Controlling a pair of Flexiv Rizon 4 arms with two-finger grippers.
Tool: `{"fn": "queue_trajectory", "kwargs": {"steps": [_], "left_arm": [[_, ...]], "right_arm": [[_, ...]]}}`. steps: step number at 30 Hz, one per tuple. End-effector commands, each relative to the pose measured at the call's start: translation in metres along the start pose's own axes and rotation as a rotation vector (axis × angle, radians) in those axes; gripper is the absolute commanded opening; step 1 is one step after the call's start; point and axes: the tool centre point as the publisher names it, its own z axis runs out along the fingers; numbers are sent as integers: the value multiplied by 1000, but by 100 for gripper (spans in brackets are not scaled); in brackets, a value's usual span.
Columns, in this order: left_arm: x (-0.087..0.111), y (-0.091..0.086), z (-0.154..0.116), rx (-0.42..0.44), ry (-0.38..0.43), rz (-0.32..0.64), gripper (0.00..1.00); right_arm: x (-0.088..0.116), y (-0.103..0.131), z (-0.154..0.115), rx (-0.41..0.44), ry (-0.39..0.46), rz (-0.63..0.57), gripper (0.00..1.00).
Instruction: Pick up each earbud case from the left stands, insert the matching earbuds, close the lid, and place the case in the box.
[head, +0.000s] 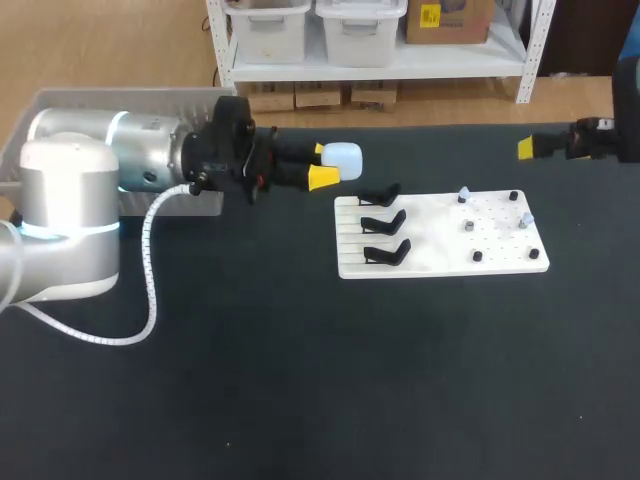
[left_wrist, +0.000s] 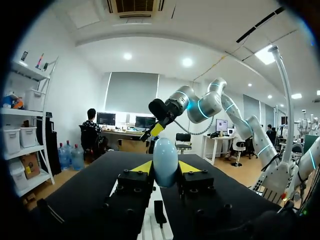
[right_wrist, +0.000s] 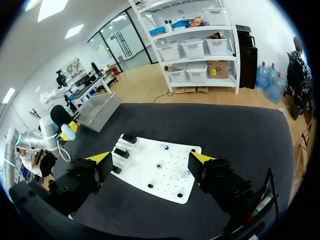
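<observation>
A pale blue earbud case (head: 344, 160) is held off the table to the left of the white board (head: 440, 262), with my left gripper (head: 324, 166) shut on it. In the left wrist view the case (left_wrist: 165, 161) stands upright between the yellow-tipped fingers (left_wrist: 142, 167), lid closed. The three black stands (head: 384, 222) on the board's left side carry no case. Small earbuds (head: 467, 226) sit on pegs on the board's right half. My right gripper (right_wrist: 151, 159) hangs open and empty above the table, back from the board (right_wrist: 165, 162), at the far right (head: 527, 148).
A grey box (head: 120, 93) sits at the table's back left, partly behind my left arm; the right wrist view shows the box (right_wrist: 97, 110) beyond the board. Black pegs (head: 478, 256) dot the board. Dark tabletop surrounds it.
</observation>
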Motion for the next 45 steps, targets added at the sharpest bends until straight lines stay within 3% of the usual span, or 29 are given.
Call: {"fn": "queue_trajectory", "kwargs": {"steps": [1,13,23,34,45], "left_arm": [[3,2,5,-11,-8,5,0],[7,9,17,-9,-10,20,0],[9,8,25,-12,-10,43,0],[12,6,26,-17,-10,67,0],[12,6,26,-17,-10,67,0]], "right_arm": [[13,13,-11,-7,-8,-20,100],[36,77,-26,-121,49,-143,100],[42,132,-17,-72,133,-270,100],[45,153,1,-40,192,-300,100],[23,181,23,-51,178,-294,100]]}}
